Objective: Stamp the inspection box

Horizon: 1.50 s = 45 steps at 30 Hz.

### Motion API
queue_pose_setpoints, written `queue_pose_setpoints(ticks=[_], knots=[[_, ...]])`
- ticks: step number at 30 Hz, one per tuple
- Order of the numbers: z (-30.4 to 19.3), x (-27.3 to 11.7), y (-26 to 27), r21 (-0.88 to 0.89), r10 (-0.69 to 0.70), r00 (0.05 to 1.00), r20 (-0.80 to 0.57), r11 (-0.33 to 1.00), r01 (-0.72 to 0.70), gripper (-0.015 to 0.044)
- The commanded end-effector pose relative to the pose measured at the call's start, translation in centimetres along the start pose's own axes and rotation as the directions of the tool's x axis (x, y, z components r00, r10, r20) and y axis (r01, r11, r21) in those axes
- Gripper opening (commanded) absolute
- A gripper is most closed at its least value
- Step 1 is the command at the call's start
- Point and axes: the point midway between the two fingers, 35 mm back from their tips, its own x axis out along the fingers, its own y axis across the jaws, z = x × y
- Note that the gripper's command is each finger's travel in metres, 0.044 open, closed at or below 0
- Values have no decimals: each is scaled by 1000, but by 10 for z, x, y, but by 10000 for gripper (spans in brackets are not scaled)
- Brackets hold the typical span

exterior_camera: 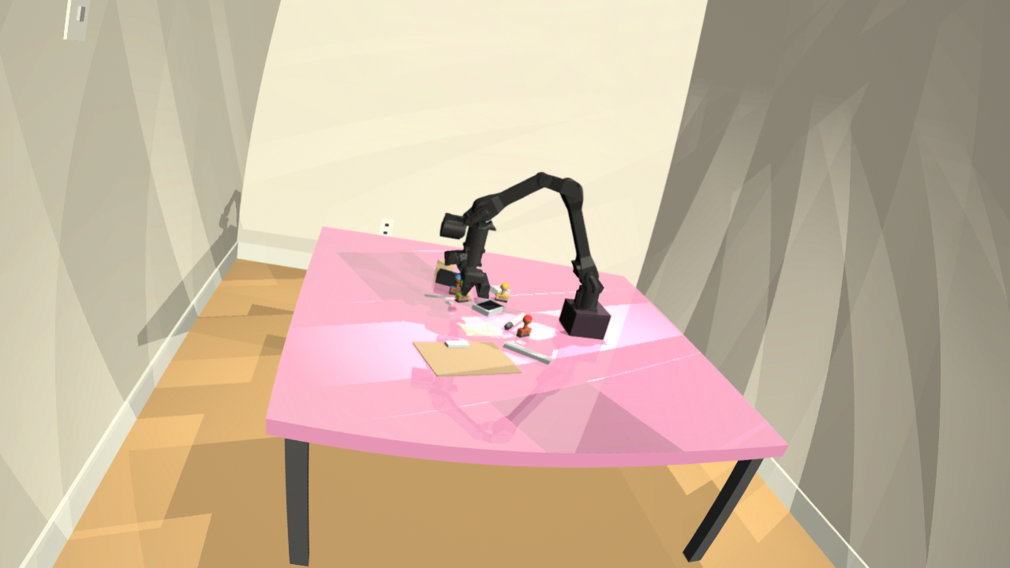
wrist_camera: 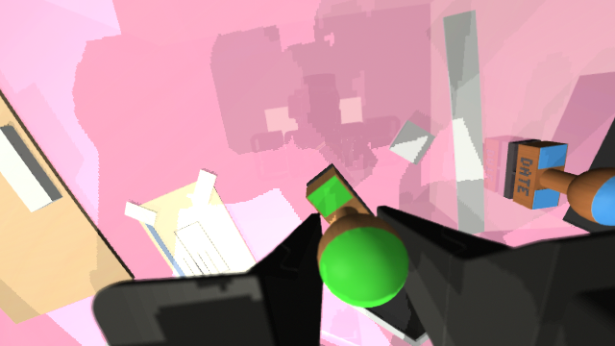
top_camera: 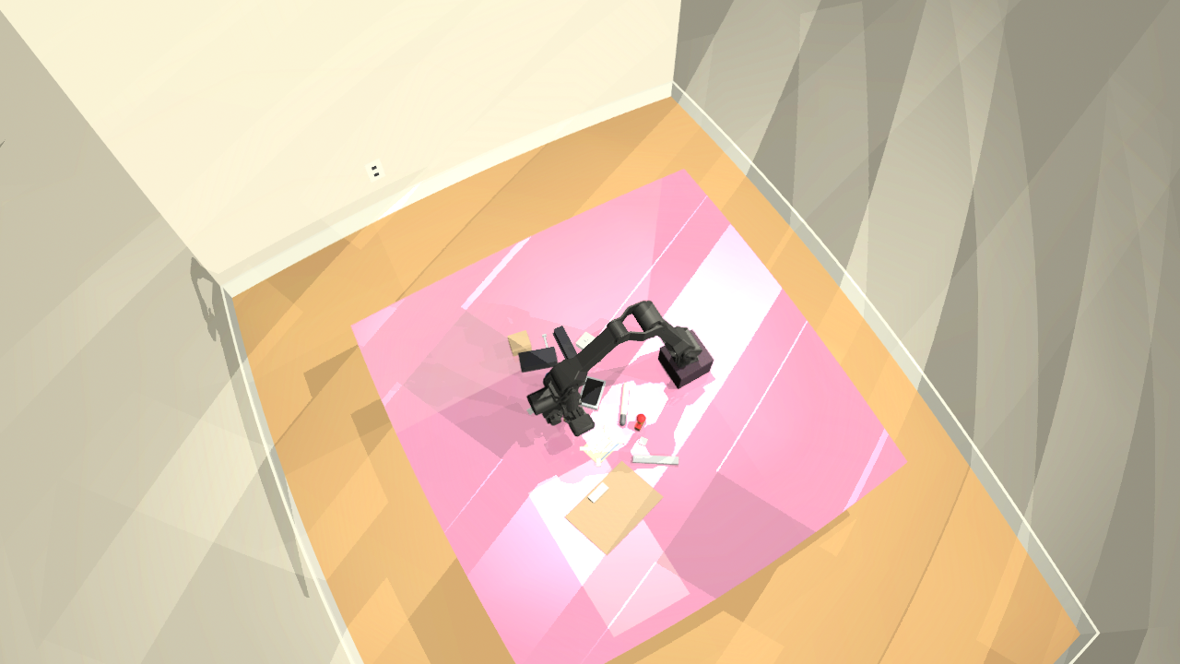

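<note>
Tool (top_camera: 554, 422) (exterior_camera: 465, 290) (wrist_camera: 348, 218) closed on the green-topped stamp (exterior_camera: 461, 297) (wrist_camera: 363, 266), a WidowX arm works above a pink counter (top_camera: 725, 528) (exterior_camera: 565, 416) (wrist_camera: 159, 96). The stamp sits between the fingers, knob toward the wrist camera; its label cannot be read, so whether it is the PASS stamp cannot be confirmed. It appears to be wood, likely light and stiff, hard to damage. The round knob could roll or slip under an off-centre press; the narrow neck beneath looks the surer hold, squared up so the face lands flat.

The ink pad (top_camera: 592, 392) (exterior_camera: 488, 306) (wrist_camera: 401, 312), dark in a pale tray, lies close by, probably the next stop. The taped card (top_camera: 595, 454) (exterior_camera: 480, 330) (wrist_camera: 216, 240) waits on the other side, its outlined box partly visible. A blue-topped DATE stamp (exterior_camera: 458, 278) (wrist_camera: 528, 175) stands near the tool, an easy one to clip on a sideways swing. A red-topped stamp (top_camera: 640, 421) (exterior_camera: 525, 325) stands beside a marker (top_camera: 623, 409) (exterior_camera: 514, 321), both near the card.
</note>
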Motion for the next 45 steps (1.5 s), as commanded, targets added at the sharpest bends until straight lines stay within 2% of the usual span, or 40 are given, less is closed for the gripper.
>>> queue_pose_setpoints(ticks=[1, 45], knots=[[0, -3, -1, 3, -4, 1000, 2, 1000, 4, 0], [0, -25, 0, 3, -7, 1000, 3, 1000, 7, 0]])
